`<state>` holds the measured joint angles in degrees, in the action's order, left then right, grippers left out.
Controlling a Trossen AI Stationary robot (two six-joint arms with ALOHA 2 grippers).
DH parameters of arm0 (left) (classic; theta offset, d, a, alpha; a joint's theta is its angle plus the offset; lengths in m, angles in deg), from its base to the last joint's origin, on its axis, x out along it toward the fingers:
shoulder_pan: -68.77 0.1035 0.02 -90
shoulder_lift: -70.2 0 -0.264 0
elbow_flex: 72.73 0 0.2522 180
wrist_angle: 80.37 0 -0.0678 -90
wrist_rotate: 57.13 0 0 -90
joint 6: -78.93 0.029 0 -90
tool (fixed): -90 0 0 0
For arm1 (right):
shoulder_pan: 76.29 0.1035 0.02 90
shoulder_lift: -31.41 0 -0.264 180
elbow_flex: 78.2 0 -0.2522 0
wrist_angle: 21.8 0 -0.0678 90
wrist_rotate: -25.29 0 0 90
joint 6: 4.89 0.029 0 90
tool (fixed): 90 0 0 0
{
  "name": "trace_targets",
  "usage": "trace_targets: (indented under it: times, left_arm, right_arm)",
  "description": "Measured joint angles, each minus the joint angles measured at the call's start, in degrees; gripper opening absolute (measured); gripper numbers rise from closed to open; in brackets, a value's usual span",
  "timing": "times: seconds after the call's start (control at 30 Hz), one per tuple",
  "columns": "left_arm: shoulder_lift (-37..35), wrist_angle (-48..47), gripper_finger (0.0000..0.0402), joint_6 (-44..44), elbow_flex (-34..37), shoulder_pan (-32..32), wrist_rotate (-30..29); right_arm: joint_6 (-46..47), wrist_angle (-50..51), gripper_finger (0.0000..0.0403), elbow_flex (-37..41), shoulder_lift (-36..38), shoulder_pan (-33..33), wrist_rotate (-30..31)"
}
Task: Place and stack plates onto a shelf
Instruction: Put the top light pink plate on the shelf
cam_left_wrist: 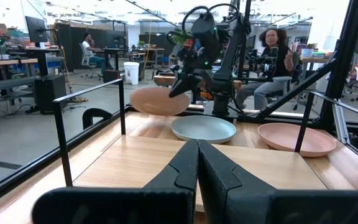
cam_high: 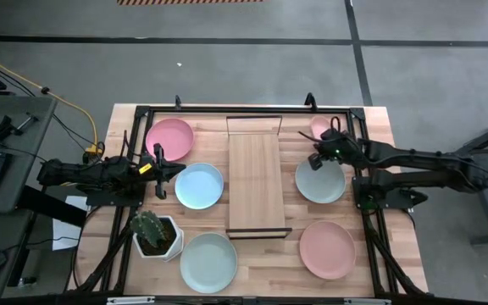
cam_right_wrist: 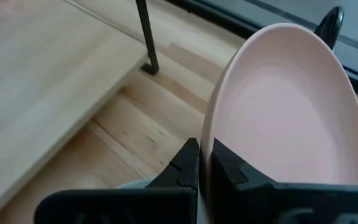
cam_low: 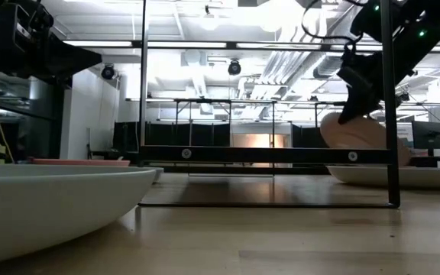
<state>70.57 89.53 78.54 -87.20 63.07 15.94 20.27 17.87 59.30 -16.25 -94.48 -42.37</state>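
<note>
Now right gripper point(cam_right_wrist: 205, 163) pinches pink plate point(cam_right_wrist: 284, 112) rim, lifted beside shelf point(cam_high: 257, 174).

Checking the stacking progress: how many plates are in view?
6. Pink plate and blue plate left of the shelf; mint one in front; grey-green and pink right; one pink in the right gripper.

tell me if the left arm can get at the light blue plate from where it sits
Probably yes. The left gripper, shut and empty, sits right beside the light blue plate, with nothing between them; the cactus pot stands off to one side.
</note>
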Motion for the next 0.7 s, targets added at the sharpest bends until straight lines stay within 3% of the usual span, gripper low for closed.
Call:
trace_targets:
  times: [0.33, 0.7]
  left_arm:
    - [0.02, 0.0, 0.0, -0.02, 0.01, -0.01, 0.01]
    - [0.02, 0.0, 0.0, -0.02, 0.0, -0.01, 0.0]
  right_arm:
    - [-2.37, -0.22, 0.0, -3.8, 3.48, 3.98, 1.4]
    - [-6.15, 0.0, 0.0, -13.38, -5.8, 23.52, 1.18]
